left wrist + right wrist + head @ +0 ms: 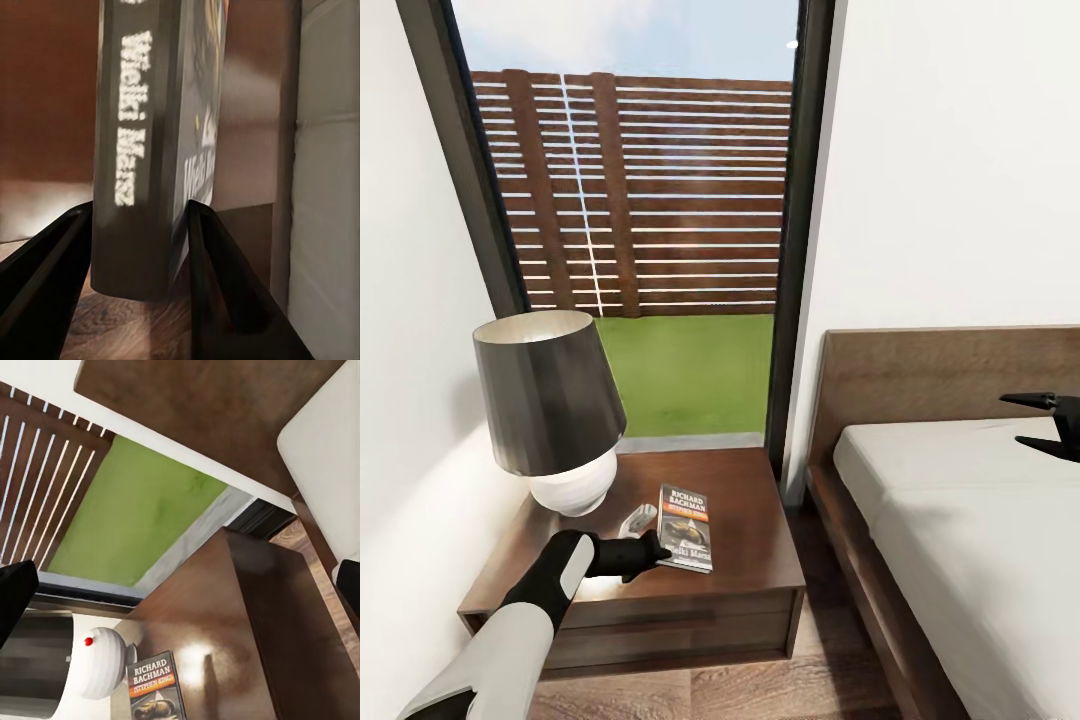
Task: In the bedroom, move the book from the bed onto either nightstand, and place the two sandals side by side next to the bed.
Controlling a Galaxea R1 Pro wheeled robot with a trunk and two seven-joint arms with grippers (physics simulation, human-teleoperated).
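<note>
Head view: my left claw (656, 556) sits around the book's (686, 527) near end, closed on it.
The book is held over the shiny brown nightstand (750, 520), by the lamp (550, 410) and window (640, 200); my right claw (1050, 420) hangs open over the bed (960, 520).

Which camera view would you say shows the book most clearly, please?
The head view: nearly the whole cover shows, the book held over the nightstand. The right wrist view cuts off its lower cover; the left wrist view gives a blurred close-up.

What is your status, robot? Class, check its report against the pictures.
Left gripper at the book, jaws either side. Book held over nightstand. Right gripper open over bed. Lamp close by.
</note>
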